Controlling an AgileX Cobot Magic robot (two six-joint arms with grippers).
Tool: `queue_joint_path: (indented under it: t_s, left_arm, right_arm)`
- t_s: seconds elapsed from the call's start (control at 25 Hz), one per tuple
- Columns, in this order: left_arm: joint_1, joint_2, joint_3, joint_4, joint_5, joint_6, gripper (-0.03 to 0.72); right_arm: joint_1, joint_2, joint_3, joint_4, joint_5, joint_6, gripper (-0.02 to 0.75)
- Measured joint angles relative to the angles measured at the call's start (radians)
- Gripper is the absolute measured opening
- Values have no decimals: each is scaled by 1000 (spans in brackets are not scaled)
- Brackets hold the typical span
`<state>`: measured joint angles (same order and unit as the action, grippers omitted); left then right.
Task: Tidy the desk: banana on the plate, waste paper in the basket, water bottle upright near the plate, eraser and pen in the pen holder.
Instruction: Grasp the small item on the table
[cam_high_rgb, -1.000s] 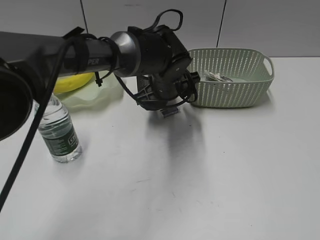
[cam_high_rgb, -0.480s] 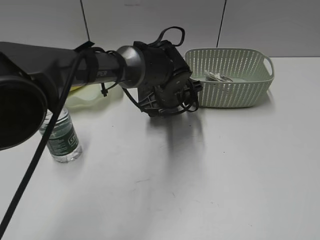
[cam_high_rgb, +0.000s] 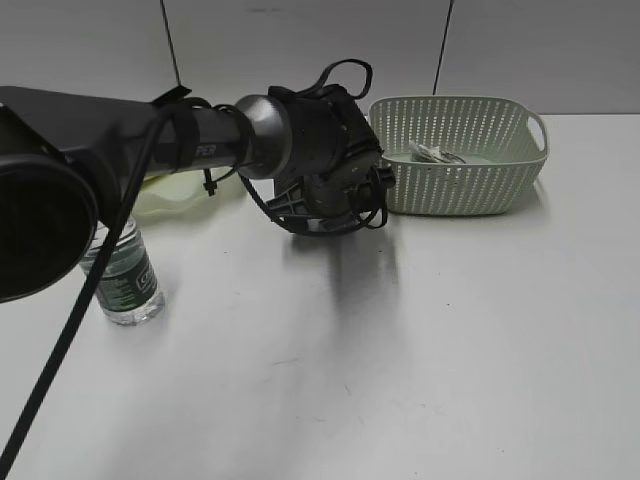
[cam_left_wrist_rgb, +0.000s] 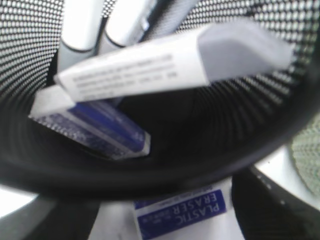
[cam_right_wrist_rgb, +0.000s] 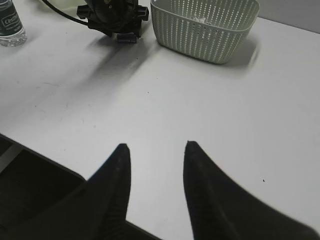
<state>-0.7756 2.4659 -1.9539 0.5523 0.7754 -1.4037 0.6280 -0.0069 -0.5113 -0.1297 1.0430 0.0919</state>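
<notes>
The eraser (cam_left_wrist_rgb: 182, 216), its sleeve printed "PLASTIC ERASER", is seen at the near rim of the pen holder (cam_left_wrist_rgb: 250, 125), long axis running left to right and tilted up slightly at the right; its ends are cut off. Two more erasers and pens (cam_left_wrist_rgb: 80, 25) lie inside, blurred. Whether the left gripper (cam_right_wrist_rgb: 126, 34) grips it cannot be told; its fingers are blurred, on either side of it. From outside, the holder is covered by the left wrist (cam_high_rgb: 315, 150), left of the basket (cam_high_rgb: 460, 180). Since a second ago, the banana has been hidden and the wrist lowered. The right gripper (cam_right_wrist_rgb: 156, 145) is held parted, empty, over the near desk (cam_high_rgb: 450, 350).
</notes>
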Motion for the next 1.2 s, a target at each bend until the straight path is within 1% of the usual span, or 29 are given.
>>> queue_joint_path:
  t_s: [0.32,0.64,0.72,0.76,0.92,0.96,1.04,1.08,1.2]
  left_arm:
    - [0,5,0,13,-37,1,593]
    - [0,6,-2,9,-21,3,588]
    - [0,6,-4,-5,-18,7,567]
    - [0,6,-5,-14,-14,8,541]
    - [0,6,-9,-54,-8,17,377]
    - [1,5,-9,-58,-8,18,304]
    - [2,5,-10,-71,-9,20,202]
    - [2,4,-11,-78,-9,24,172]
    - [2,0,-11,-87,3,29,136]
  right_arm:
    - [0,0,0,-1,0,0,298]
    - [0,0,0,-1,0,0,297]
    - [0,0,0,-1,0,0,297]
    - [0,0,0,-1,0,0,297]
    - [0,0,0,-1,0,0,298]
    - [0,0,0,-2,0,0,298]
    - [0,0,0,-2,0,0,298]
    - [0,0,0,-2,0,0,298]
    - [0,0,0,-2,1,0,298]
